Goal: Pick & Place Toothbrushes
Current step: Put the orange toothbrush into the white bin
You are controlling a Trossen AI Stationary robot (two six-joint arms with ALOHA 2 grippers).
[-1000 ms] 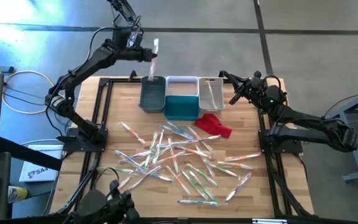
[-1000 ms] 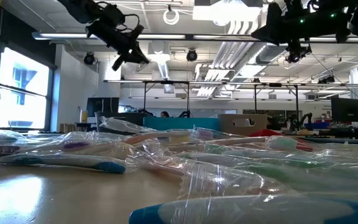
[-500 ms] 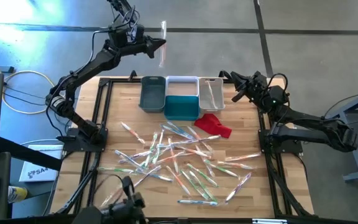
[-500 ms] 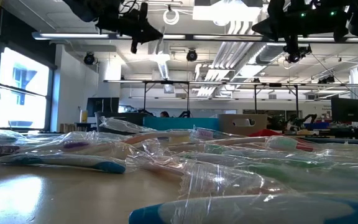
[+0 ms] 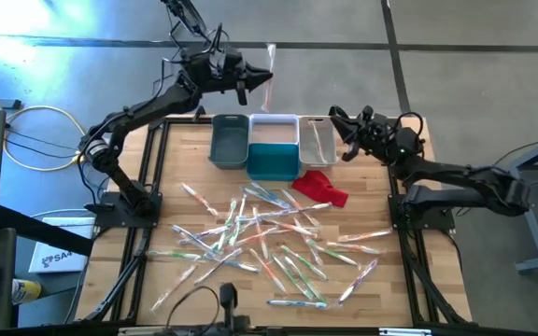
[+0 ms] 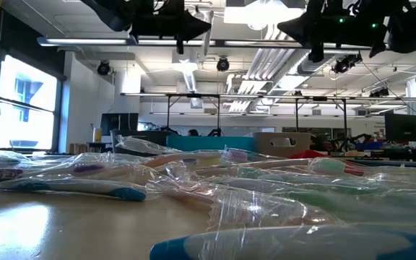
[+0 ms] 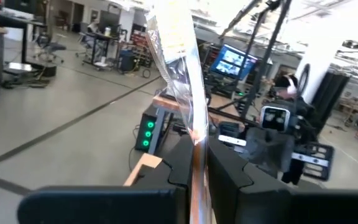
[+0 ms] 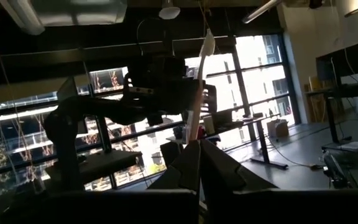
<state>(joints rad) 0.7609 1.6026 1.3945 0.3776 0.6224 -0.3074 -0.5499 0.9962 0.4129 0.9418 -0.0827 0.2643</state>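
Above the far edge of the bench [image 5: 171,201], beyond the four small bins [image 5: 274,145], the left hand [image 5: 250,79] pinches one toothbrush [image 5: 270,63] near its middle, so the brush stands roughly upright in the air. In the left wrist view this brush [image 7: 178,59] shows a pale orange handle inside a crinkled clear wrapper, clamped between the two dark fingers [image 7: 182,158]. The rest of the toothbrushes [image 5: 269,238] lie scattered across the middle and near part of the wooden bench, crossing one another, each a thin stick in clear plastic with a green, orange, blue or white handle. One more lies in the white bin [image 5: 317,142] at the far right of the row. A red cloth [image 5: 320,187] lies just beside the bins. The right hand [image 5: 341,126] hovers closed and empty by the white bin. No writing on the wrappers can be read.
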